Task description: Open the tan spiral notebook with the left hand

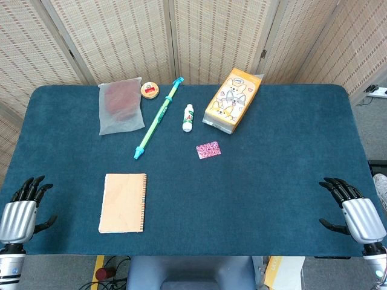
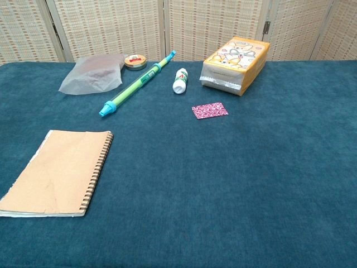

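The tan spiral notebook (image 1: 123, 202) (image 2: 60, 172) lies closed and flat on the blue table cloth at the near left, its wire spine along its right edge. My left hand (image 1: 23, 208) hovers over the table's near left corner, fingers spread, holding nothing, well left of the notebook. At the near right corner my right hand (image 1: 354, 209) also hovers with fingers apart and nothing in it. Neither hand shows in the chest view.
Toward the back lie a frosted plastic bag (image 1: 120, 107), a small round tin (image 1: 150, 90), a long green-and-blue pen (image 1: 158, 118), a small white bottle (image 1: 188, 117), an orange cartoon snack bag (image 1: 233, 96) and a pink patterned card (image 1: 208, 149). Woven screens stand behind the table.
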Motion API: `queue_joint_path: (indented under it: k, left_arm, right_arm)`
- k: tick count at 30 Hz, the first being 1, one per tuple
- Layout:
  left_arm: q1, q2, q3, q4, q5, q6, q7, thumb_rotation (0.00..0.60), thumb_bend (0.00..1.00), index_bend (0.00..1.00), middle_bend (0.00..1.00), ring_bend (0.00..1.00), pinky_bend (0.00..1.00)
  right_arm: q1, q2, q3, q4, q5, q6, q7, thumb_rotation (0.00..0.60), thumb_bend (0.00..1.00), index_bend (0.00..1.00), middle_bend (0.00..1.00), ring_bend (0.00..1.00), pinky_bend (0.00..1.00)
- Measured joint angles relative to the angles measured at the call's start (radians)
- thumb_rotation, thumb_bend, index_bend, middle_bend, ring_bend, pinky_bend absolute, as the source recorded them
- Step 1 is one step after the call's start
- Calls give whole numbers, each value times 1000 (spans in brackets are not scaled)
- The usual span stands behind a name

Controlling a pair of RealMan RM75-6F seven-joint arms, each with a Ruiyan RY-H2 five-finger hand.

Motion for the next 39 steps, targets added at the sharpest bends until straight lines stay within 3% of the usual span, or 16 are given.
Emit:
queue_joint_path:
  k: [9, 18, 24, 30, 39]
  left_arm:
    - [-10, -11, 2, 38, 12, -15, -23, 600, 209, 244, 136, 94, 256]
    - [-70, -41, 25, 232, 114, -72, -184, 600, 168, 242, 137, 95, 256]
    - [-132, -104, 53, 468, 217, -88, -392, 600, 152, 242, 137, 96, 256]
    - [-198, -212, 87, 772, 320, -54, -591, 600, 152, 228, 138, 96, 256]
    - [-275, -419, 151, 1190, 430, 77, -825, 600, 152, 214, 162, 104, 256]
  right_arm:
    - [4, 13, 5, -19, -13, 12, -16, 600, 142, 166, 172, 127, 217]
    - [2, 41, 10, -64, -30, 37, -46, 600, 141, 167, 172, 127, 217]
    - [2, 63, 14, -101, -41, 47, -77, 600, 142, 167, 172, 127, 217]
    - [-1, 82, 13, -139, -49, 52, -108, 600, 142, 167, 172, 127, 217]
    - [-12, 88, 10, -172, -46, 57, -147, 600, 138, 167, 172, 127, 217]
